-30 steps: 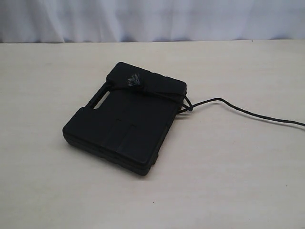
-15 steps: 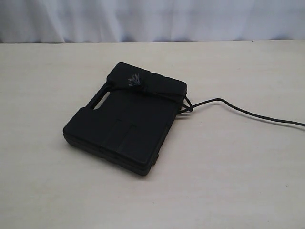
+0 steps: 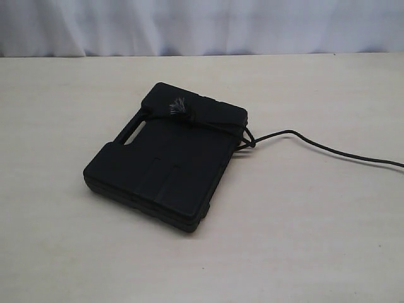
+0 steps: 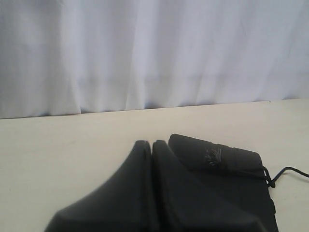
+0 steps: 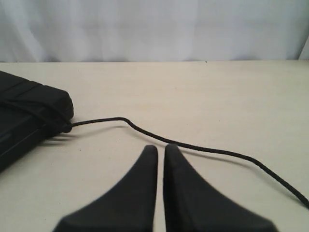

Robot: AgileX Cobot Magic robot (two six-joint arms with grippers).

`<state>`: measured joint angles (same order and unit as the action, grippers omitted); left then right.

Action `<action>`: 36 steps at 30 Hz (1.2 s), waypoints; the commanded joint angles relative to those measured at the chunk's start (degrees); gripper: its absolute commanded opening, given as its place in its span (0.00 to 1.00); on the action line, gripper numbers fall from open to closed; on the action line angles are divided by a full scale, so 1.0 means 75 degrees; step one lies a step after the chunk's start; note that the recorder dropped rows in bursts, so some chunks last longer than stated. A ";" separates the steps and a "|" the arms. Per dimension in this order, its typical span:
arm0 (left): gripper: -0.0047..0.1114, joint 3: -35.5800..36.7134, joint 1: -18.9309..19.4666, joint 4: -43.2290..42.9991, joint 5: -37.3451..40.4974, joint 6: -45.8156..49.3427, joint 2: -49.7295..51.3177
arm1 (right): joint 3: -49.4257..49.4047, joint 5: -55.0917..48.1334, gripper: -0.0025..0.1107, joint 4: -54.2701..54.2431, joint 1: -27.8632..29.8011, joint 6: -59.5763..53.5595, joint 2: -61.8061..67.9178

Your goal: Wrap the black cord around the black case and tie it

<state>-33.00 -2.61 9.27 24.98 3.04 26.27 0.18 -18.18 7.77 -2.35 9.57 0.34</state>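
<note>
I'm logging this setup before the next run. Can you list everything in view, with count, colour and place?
black case: one, matte black, flat on the table near the middle, slot handle on the side towards the exterior view's left.
black cord: one, black with a frayed grey tuft, crossing the case's far end, knotted at its right edge, loose tail trailing right over the table.
table: one, pale beige, under everything.
curtain: one, white, behind the table.
left gripper: one, black, shut, empty, by the case.
right gripper: one, black, shut, empty, near the cord's tail.
</note>
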 commanded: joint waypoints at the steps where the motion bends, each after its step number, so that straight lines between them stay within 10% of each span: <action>1: 0.04 0.0025 -0.0016 0.0054 -0.0064 -0.0016 -0.0040 | -0.0025 -0.0151 0.06 0.0141 0.0055 0.0013 -0.0045; 36: 0.04 0.0025 -0.0016 0.0054 -0.0064 -0.0016 -0.0040 | -0.0025 -0.0160 0.06 -0.0067 0.0074 -0.0164 -0.0045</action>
<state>-33.00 -2.61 9.27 24.98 3.04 26.27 0.18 -19.21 7.54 -2.15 8.82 0.34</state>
